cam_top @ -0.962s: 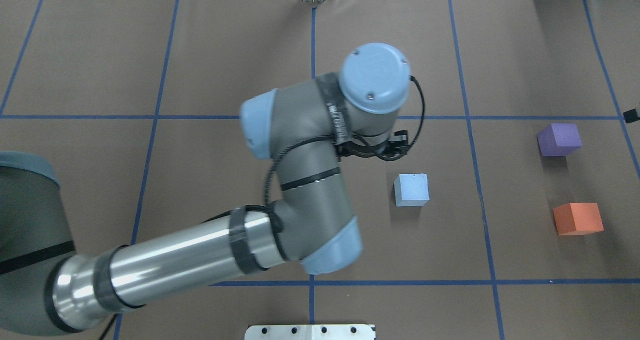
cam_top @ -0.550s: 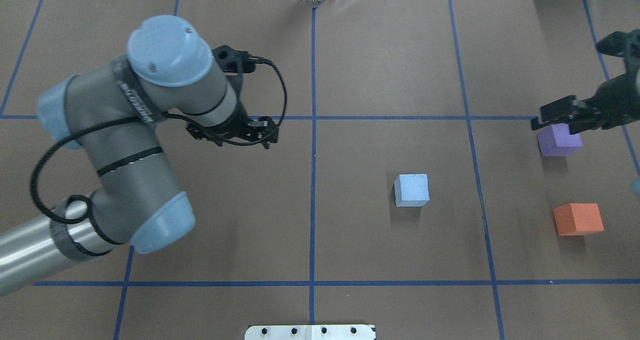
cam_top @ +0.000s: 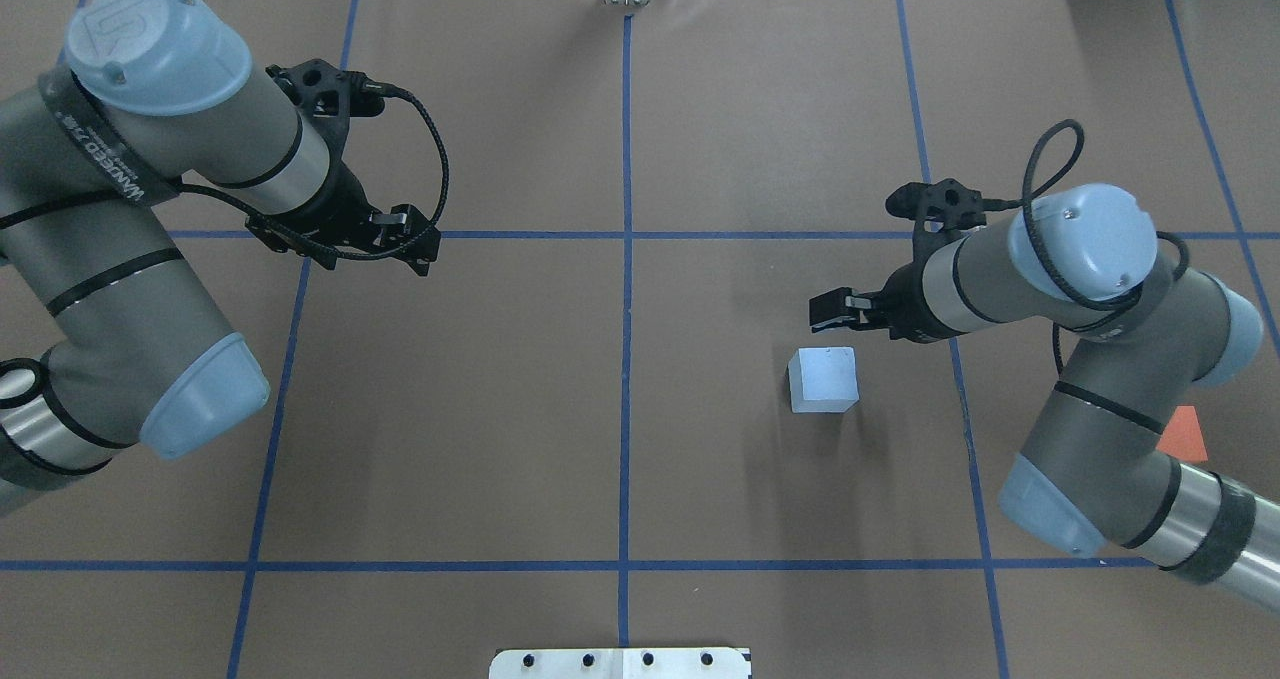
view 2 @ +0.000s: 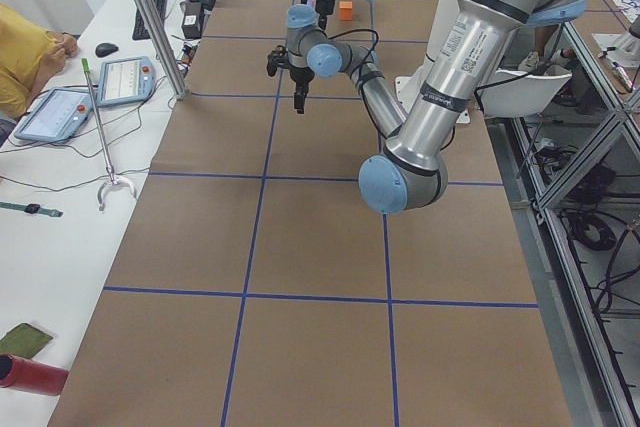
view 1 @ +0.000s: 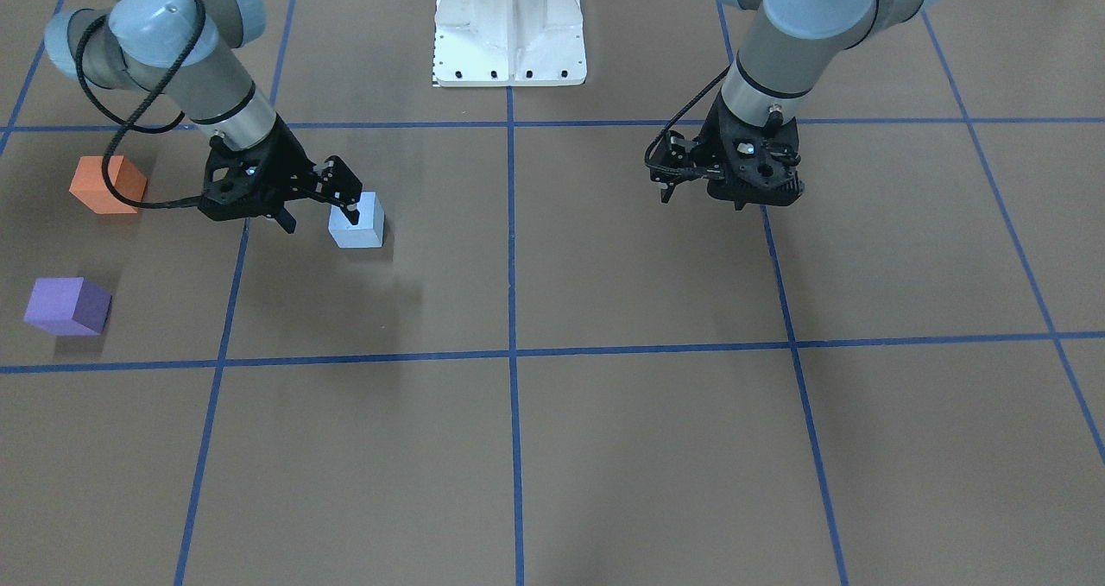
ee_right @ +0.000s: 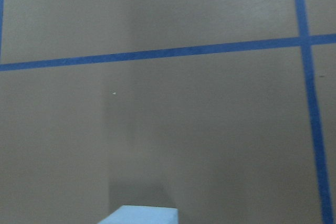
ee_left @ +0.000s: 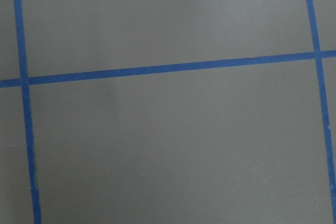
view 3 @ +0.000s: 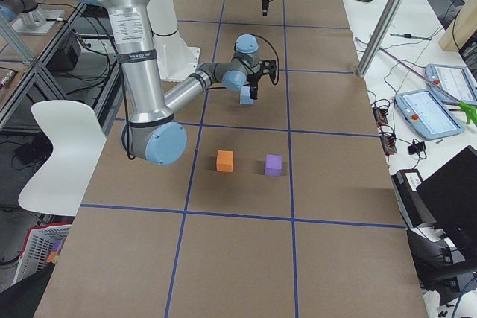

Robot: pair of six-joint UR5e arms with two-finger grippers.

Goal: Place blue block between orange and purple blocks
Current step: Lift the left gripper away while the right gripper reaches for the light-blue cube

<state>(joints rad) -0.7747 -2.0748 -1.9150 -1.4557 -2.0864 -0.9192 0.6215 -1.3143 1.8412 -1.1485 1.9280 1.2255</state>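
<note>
The light blue block (cam_top: 823, 379) sits on the brown table right of centre; it also shows in the front view (view 1: 356, 221) and at the bottom edge of the right wrist view (ee_right: 139, 215). My right gripper (cam_top: 838, 310) is open and hovers just over the block's far edge, with one finger (view 1: 346, 196) over the block and nothing held. The orange block (view 1: 106, 185) and purple block (view 1: 66, 306) stand apart near the table's right end. From overhead the right arm hides the purple block and most of the orange block (cam_top: 1185, 437). My left gripper (cam_top: 412, 241) is open and empty, far to the left.
Blue tape lines (cam_top: 626, 259) divide the brown table into squares. The robot's white base plate (view 1: 509, 25) is at the near edge. Bare table lies between the orange and purple blocks (view 3: 250, 163). An operators' desk with tablets (view 2: 125, 77) runs along the far side.
My left arm has swung away from the blue block to the far left. My right arm has come in from the right, past the purple block, to above the blue block. The blocks have not moved.
</note>
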